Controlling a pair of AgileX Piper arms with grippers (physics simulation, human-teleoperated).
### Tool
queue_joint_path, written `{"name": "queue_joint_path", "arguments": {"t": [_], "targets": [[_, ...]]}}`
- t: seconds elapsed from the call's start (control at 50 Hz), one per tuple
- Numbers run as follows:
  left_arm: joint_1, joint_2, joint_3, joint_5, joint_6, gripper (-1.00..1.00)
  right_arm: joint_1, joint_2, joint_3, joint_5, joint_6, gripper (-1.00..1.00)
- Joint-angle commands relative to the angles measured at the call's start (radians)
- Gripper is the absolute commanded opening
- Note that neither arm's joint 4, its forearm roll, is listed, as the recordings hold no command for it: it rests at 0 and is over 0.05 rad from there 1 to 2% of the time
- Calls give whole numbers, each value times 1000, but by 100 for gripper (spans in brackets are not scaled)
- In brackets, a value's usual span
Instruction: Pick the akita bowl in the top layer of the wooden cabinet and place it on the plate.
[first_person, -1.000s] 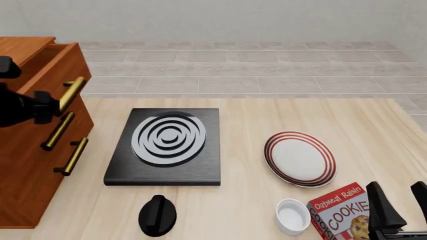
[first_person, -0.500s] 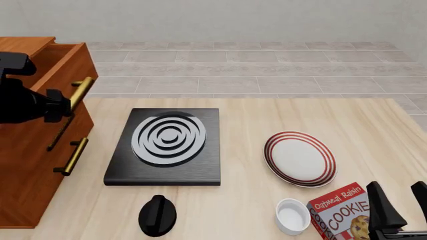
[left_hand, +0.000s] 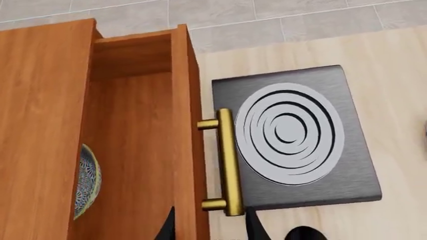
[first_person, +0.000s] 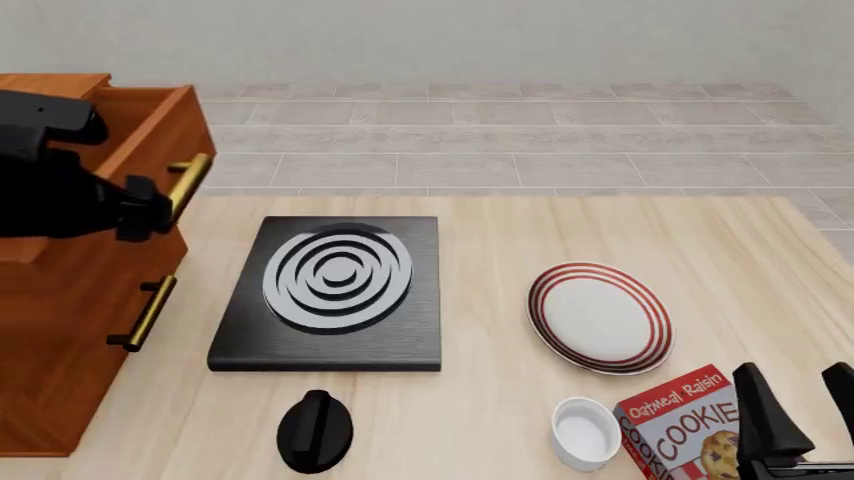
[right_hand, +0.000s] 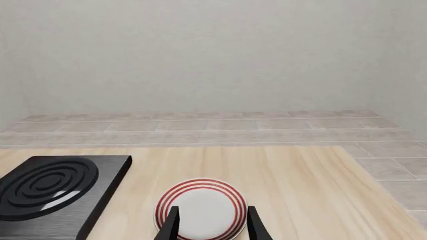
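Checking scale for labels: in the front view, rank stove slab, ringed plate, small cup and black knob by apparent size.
1. Black stove slab
2. Red-ringed white plate
3. Black knob and plain white cup: too alike to rank

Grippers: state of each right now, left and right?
Left gripper: shut on the top layer's brass handle, drawer pulled partly out.
Right gripper: open, holding nothing, fingers apart above the plate.

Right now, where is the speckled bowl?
In the left wrist view, the bowl sits inside the pulled-out top drawer of the cabinet, only its edge showing; the front view does not show it.
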Motion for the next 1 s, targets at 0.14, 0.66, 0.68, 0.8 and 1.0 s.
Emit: {"name": "queue_joint_path", "arguments": {"t": [0.14, 0.66, 0.68, 0.8, 1.0], "targets": [[-58, 87, -85, -66, 9, 100, 1, 0, -1, 0, -1, 100], [-130, 132, -150, -52, -2, 100, -1, 0, -1, -1, 1, 100], [-134, 134, -153, -52, -4, 100, -1, 0, -1, -1, 1, 100], [-154, 138, -164, -48, -14, 100, -3, 0, 0, 0, 1, 100], [-179, 148, -178, -50, -25, 100, -2, 0, -1, 0, 1, 100]]}}
